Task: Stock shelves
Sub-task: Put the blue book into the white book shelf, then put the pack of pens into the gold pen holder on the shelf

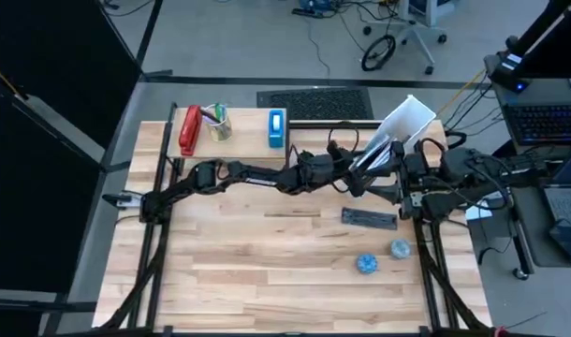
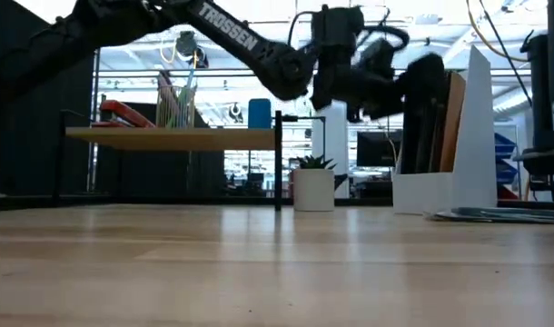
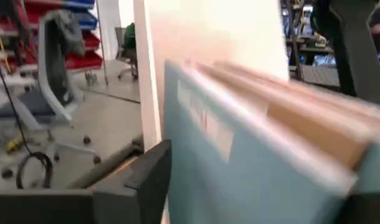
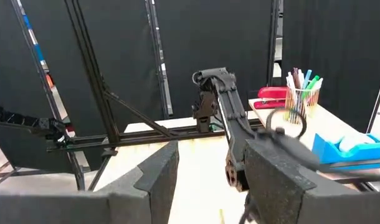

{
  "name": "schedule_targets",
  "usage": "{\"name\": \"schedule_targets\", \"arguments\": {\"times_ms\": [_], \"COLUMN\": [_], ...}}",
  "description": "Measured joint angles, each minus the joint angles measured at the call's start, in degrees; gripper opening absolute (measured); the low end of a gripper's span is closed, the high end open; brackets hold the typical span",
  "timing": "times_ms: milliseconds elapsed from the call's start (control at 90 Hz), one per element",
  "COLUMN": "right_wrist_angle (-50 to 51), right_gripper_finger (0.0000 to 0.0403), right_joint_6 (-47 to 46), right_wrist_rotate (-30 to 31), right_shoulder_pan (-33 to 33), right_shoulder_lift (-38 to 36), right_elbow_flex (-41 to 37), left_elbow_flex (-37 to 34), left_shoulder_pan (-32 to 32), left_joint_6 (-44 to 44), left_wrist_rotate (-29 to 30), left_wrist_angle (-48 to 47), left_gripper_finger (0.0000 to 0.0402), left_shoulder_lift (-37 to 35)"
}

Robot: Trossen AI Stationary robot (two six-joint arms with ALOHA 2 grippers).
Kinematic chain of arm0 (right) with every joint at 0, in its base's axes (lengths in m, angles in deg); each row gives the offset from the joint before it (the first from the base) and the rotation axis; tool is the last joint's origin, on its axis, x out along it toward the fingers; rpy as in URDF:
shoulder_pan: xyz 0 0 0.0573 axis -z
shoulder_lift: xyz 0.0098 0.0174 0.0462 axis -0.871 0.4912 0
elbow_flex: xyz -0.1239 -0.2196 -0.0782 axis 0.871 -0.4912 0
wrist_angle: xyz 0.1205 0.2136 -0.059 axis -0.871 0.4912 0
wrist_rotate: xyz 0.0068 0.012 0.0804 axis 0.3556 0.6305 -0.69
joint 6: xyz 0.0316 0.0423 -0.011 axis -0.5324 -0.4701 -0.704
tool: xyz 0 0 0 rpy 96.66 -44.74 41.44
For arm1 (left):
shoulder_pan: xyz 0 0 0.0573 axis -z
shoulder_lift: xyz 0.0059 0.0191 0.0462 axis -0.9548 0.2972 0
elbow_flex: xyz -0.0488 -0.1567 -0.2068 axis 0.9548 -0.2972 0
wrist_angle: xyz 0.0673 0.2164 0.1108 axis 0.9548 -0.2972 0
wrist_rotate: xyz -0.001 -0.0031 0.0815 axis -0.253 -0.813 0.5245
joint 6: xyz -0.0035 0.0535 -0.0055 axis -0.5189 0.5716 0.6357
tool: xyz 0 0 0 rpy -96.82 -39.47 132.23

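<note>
Two arms share the tabletop [image 1: 267,271]. High view: the left arm stretches across toward the white file holder [image 1: 409,120], which stands at the far right corner; the left tool [image 1: 372,161] sits at the holder's open mouth with flat items between holder and tool. The right tool [image 1: 405,192] waits just beside the holder's near side. The plank shelf [image 1: 243,126] runs along the far edge and already carries a red stapler [image 1: 189,130], a pen cup [image 1: 219,123] and a blue dispenser [image 1: 277,128].

Low view: the holder [image 2: 477,136] stands upright with brown folders [image 2: 451,118] in it; the left arm comes in from above at its top edge.

Left wrist view: a teal folder [image 3: 252,168] with a tan one behind fills the frame against the holder's white wall [image 3: 209,31]. The left tool stands open around these folders. Such folders are probably light, thin and flexible, apt to bow; a pinch on the upper edge near the spine should serve best.

Right wrist view: the right tool's fingers [image 4: 156,180] stand wide apart and empty, pointing across the table toward the shelf.
</note>
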Motion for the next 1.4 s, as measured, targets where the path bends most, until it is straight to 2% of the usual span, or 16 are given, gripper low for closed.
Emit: {"name": "schedule_targets", "arguments": {"times_ms": [167, 356, 533, 656, 922, 1056, 1278, 1400], "right_wrist_angle": [0.1, 0.4, 1.7, 3.4, 8.3, 15.3, 30.4, 33.7], "right_gripper_finger": [0.0164, 0.0164, 0.0164, 0.0164, 0.0179, 0.0211, 0.0244, 0.0241], "right_joint_6": [0.0, -5.2, -9.8, -12.1, -11.9, -10.8, -17.7, -22.7], "right_wrist_rotate": [0.0, -0.1, -2.5, -4.9, -4.8, -4.6, -7.7, -7.8], "right_shoulder_pan": [0.0, 0.0, 0.0, 0.0, 0.0, 0.0, 0.0, -0.5], "right_shoulder_lift": [0.0, 0.0, 0.0, 0.3, 4.3, 8.1, 14.9, 18.4], "right_elbow_flex": [0.0, 0.0, 0.0, 0.0, 0.0, 0.0, -0.1, -1.7], "left_elbow_flex": [1.0, 1.0, 1.0, 1.0, 1.0, 1.0, 1.0, -0.9], "left_shoulder_pan": [0.2, 1.8, 3.5, 5.2, 10.7, 13.1, 15.5, 14.7], "left_joint_6": [6.5, 16.1, 15.8, 11.1, -4.4, -13.1, -23.0, -24.5], "left_wrist_rotate": [0.3, 6.1, 6.7, 6.9, 7.5, 8.3, 9.2, 3.7], "left_wrist_angle": [-2.7, -10.6, -20.8, -30.3, -54.6, -68.0, -88.1, -94.2], "left_gripper_finger": [0.0236, 0.0238, 0.0230, 0.0222, 0.0205, 0.0197, 0.0183, 0.0180], "left_shoulder_lift": [-3.8, -12.2, -20.7, -25.7, -33.0, -35.0, -36.0, -36.0]}}
